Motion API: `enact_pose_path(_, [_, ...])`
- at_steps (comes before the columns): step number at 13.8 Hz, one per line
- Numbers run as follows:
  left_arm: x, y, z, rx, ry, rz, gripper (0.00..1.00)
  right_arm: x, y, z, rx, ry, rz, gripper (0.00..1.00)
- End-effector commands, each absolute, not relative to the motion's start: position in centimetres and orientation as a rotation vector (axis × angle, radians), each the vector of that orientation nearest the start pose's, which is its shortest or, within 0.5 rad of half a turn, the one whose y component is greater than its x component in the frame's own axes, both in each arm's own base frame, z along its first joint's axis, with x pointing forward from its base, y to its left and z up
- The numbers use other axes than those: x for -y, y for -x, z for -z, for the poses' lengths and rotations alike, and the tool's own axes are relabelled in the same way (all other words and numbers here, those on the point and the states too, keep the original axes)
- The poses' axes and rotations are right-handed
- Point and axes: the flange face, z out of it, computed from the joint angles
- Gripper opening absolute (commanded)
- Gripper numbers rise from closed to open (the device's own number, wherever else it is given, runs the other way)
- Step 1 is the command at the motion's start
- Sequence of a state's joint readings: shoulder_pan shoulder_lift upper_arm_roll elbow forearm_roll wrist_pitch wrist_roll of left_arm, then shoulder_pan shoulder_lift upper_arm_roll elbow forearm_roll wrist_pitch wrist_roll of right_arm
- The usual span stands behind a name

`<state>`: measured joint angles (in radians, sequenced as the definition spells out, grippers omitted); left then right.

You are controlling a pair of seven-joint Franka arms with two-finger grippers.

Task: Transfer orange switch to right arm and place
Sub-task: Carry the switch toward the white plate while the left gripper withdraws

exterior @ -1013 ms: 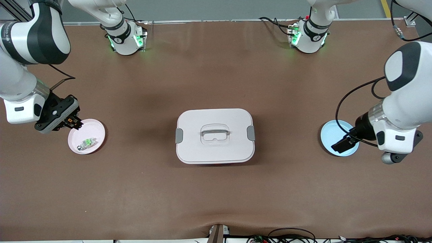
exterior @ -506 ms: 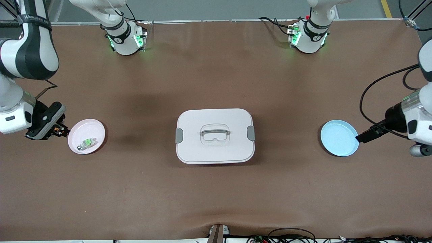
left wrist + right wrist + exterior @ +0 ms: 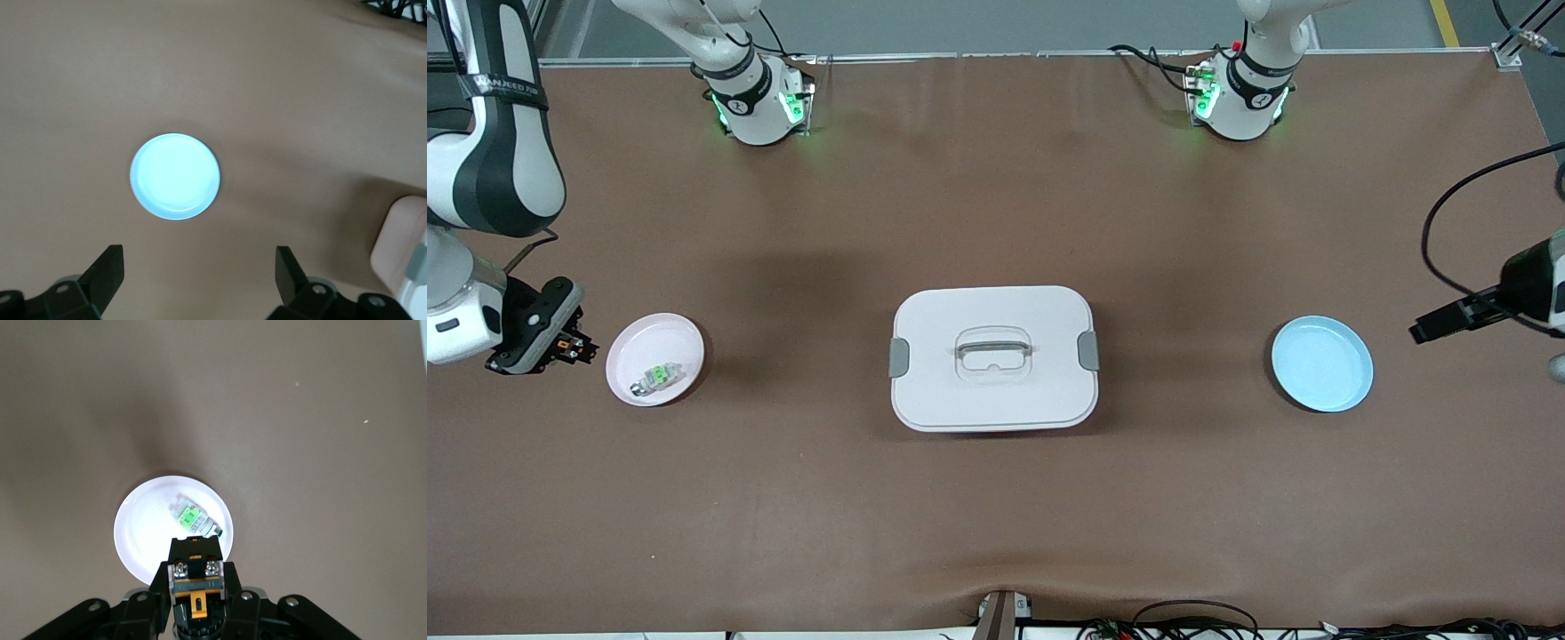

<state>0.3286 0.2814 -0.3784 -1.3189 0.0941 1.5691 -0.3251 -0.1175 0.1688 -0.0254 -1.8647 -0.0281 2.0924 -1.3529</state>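
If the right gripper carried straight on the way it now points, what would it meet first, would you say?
Probably the pink plate: the right gripper, shut on the orange switch, points at its rim, though height is unclear.

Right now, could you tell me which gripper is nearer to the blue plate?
Left. The left gripper, open, is beside the blue plate at the left arm's end; the right gripper, shut on the orange switch, is beside the pink plate.

Table layout: a box at centre, one plate toward each end.

The box (image 3: 993, 357) sits mid-table (image 3: 996, 516). One plate (image 3: 655, 359) lies near the right arm's end edge with a small part (image 3: 656, 377) in it; the other plate (image 3: 1321, 364) lies near the left arm's end edge.
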Motion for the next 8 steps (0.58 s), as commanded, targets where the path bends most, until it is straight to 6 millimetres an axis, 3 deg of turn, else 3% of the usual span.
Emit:
enact_pose_path(1, [-2.4, -61.7, -60.0, 0.386, 3.112, -0.056, 1.0, 9.4, -59.0, -41.8, 1.91, 2.589, -0.008, 0.0])
enact_pose_path(4, [-2.2, -60.1, -61.3, 0.262, 3.094, -0.04, 1.0, 10.1, -57.6, -39.6, 1.925, 2.578, -0.022, 0.04])
enact_pose_path(6, [-2.3, -58.7, -61.8, 0.243, 3.134, -0.039, 1.0, 10.0, -56.8, -38.4, 1.975, 2.531, -0.041, 0.04])
enact_pose_path(8, [-2.0, -57.3, -62.3, 0.245, 3.163, -0.031, 1.0, 11.3, -55.5, -36.9, 1.964, 2.516, -0.065, 0.04])
